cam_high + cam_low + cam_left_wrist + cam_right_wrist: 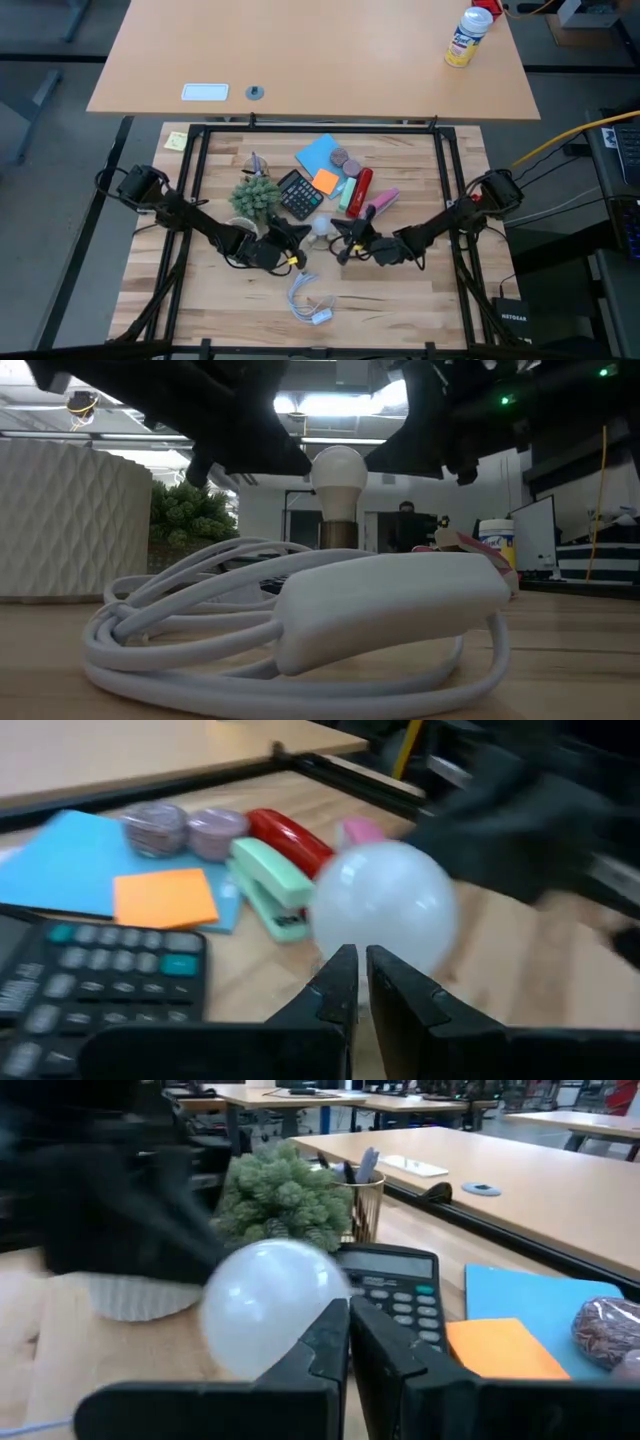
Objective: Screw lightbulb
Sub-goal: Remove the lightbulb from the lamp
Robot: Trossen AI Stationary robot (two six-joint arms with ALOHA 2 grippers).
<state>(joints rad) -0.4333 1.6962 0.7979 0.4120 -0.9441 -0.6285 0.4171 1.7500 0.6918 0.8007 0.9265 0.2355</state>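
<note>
**Now: both grippers meet at the lightbulb, mid-table**

Right now your lightbulb (320,226) stands near the middle of the wooden table (400,300), dome up, with its narrow greyish screw end down, as the low view shows. From the table's centre it sits just toward 12 o'clock, with the black calculator (299,194) at about 11 o'clock of it and the coiled white cable (309,301) well toward 6 o'clock.

Your left gripper (296,234) comes in from 9 o'clock of the bulb. In its wrist view the two fingers are nearly together, only a thin gap between them, with the white dome just beyond the tips; they hold nothing that you can see.

Your right gripper (340,233) comes in from 3 o'clock. Its fingers are also drawn almost closed, a narrow slit between them, and the bulb sits just past and beside the tips, not clamped.

Around the bulb you have a small green plant (257,195) at 10 o'clock, an orange sticky pad (326,181) on a blue sheet (318,153) at 12 o'clock, and a mint stapler (347,194) and a red one (360,190) at 1 o'clock.
</note>
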